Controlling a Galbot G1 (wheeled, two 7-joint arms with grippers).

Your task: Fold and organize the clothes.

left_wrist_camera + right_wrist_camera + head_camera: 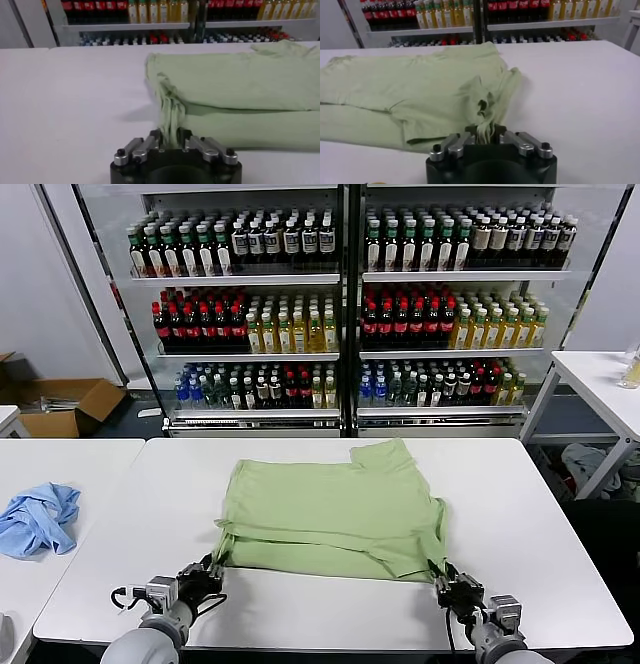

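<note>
Right, my left gripper [213,569] and right gripper [443,577] each clench a near corner of the plain light green cotton shirt [335,514], mid white table [120,514]; bare tabletop either side, drink shelves [345,314] beyond.

Light green shirt [335,514] partly folded, plain side up, mid-table.

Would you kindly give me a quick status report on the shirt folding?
Left pincer shut on green shirt, near left corner. Right pincer shut on near right corner. Shirt flat on white table. Nothing in the way.
</note>
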